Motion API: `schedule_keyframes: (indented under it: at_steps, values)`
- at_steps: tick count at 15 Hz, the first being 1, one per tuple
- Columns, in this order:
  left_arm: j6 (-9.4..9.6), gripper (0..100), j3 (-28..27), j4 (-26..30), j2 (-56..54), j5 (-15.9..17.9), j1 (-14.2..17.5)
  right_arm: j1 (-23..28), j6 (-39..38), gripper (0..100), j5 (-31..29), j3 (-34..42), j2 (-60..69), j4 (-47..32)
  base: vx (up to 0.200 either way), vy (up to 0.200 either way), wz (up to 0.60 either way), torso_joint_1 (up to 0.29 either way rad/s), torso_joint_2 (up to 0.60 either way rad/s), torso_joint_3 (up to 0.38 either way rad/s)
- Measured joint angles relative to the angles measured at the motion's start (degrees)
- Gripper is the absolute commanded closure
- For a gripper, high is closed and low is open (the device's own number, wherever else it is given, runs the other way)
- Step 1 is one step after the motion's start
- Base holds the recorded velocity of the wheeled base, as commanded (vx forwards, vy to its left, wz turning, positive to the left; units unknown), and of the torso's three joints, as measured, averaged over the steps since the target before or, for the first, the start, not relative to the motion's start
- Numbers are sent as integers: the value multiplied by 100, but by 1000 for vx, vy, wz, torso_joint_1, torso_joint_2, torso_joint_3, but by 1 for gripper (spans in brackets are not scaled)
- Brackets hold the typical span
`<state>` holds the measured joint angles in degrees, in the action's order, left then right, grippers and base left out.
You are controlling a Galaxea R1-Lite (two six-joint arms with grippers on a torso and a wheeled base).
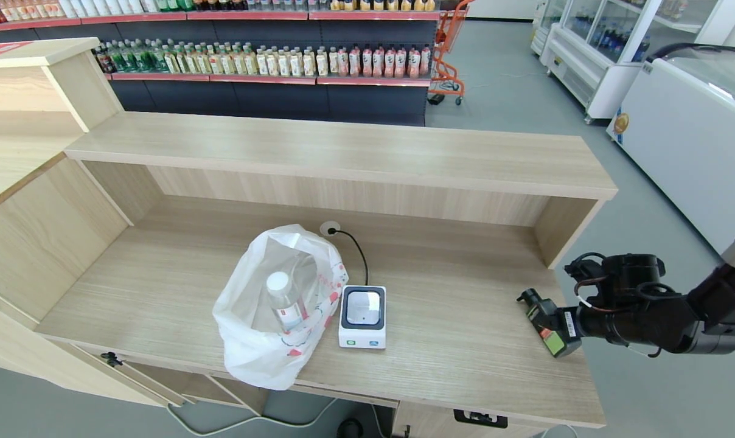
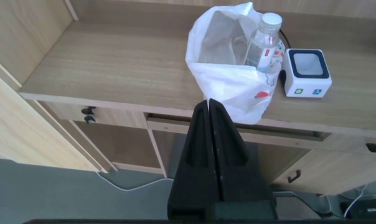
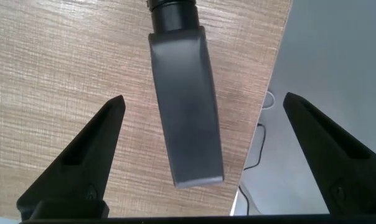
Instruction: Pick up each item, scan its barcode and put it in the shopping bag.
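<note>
Over on the right side, the right arm (image 1: 647, 310) comes in low and nearly level from beyond the counter's (image 1: 465, 304) end. Its wrist sits at the right-hand edge of the worktop, aimed mostly down at the surface. The right gripper (image 3: 203, 98) has its fingers (image 3: 82, 155) spread wide, one on each side of a dark bottle (image 3: 187, 112) with a black cap. Neither finger touches the bottle. It lies flat on the wood close to that right edge, cap pointing away from the wrist. Well apart from it, near the middle of the counter, the white plastic shopping bag (image 1: 264, 347) stands open. A clear water bottle (image 1: 284, 301) with a white cap is upright inside it. Just beside the bag sits the white barcode scanner (image 1: 362, 316), dark window facing up. Its black cable (image 1: 360, 249) runs back to a grommet in the worktop. The left gripper (image 2: 208, 106) is out in front of the counter and off the worktop. It points toward the bag, its fingers pressed flat together with nothing between them. Behind everything, shelves of drinks (image 1: 270, 61) line the aisle.
</note>
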<state>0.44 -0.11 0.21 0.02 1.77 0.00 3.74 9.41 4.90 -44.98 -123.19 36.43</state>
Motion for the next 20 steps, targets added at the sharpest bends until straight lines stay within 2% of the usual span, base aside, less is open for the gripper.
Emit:
schedule_keyframes:
  at_steps: [3, 18, 19, 20]
  values:
    - [0, 100, 0, 0, 0, 0, 0, -151, -350, 0, 5, -127, -189, 6, 0, 0, 0, 0, 0, 0]
    - [0, 100, -2, 0, 0, 0, 0, -290, -564, 0, 7, -705, -794, 13, 0, 0, 0, 0, 0, 0]
    - [-1, 100, -2, 0, 0, 0, 0, -301, -564, 100, 7, -727, -820, 11, 0, 0, 0, 0, 0, 0]
    - [0, 100, -2, 0, 0, 0, 0, -317, -567, 100, 7, -747, -848, 11, 0, 0, 0, 0, 0, 0]
